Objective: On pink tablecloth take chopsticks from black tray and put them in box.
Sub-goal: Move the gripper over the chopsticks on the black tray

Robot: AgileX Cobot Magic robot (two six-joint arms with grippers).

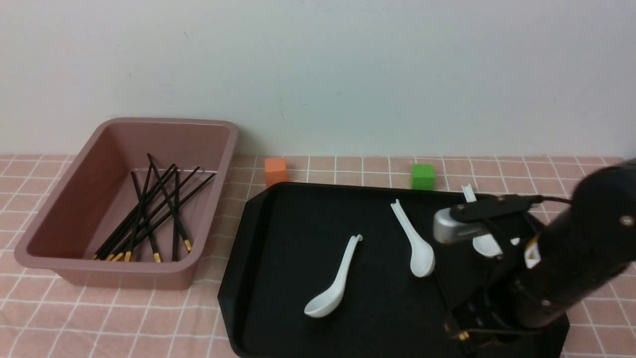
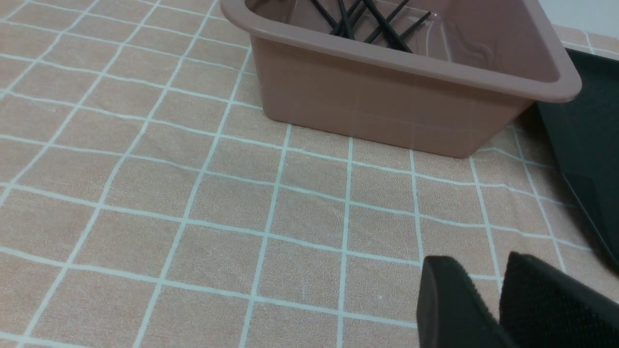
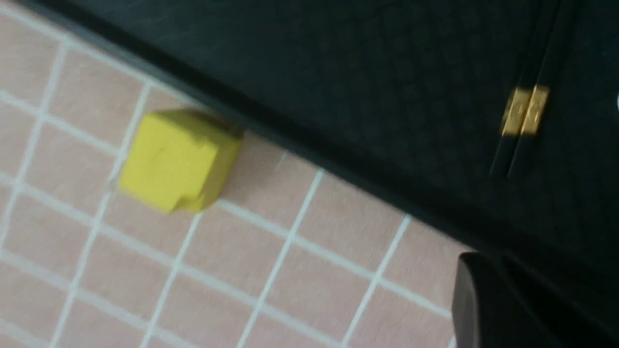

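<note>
Black chopsticks (image 3: 524, 111) on black tray (image 3: 338, 72) (low contrast): right claw (image 1: 464, 333), barely open, may catch just one & drop it b4 box (image 1: 169, 121).

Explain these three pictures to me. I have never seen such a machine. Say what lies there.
This is a robot with two arms, each ending in a gripper. The wide picture looks forward from between the arms; the other two come from cameras on the wrists. On the pink tablecloth stand a box with chopsticks inside and a black tray bearing three white spoons. An orange cube and a green cube sit behind the tray. The left gripper, fingers close together, holds nothing. The right wrist camera shows a pair of chopsticks lying on the tray and a yellow cube just outside it; the right gripper is barely open.
</note>
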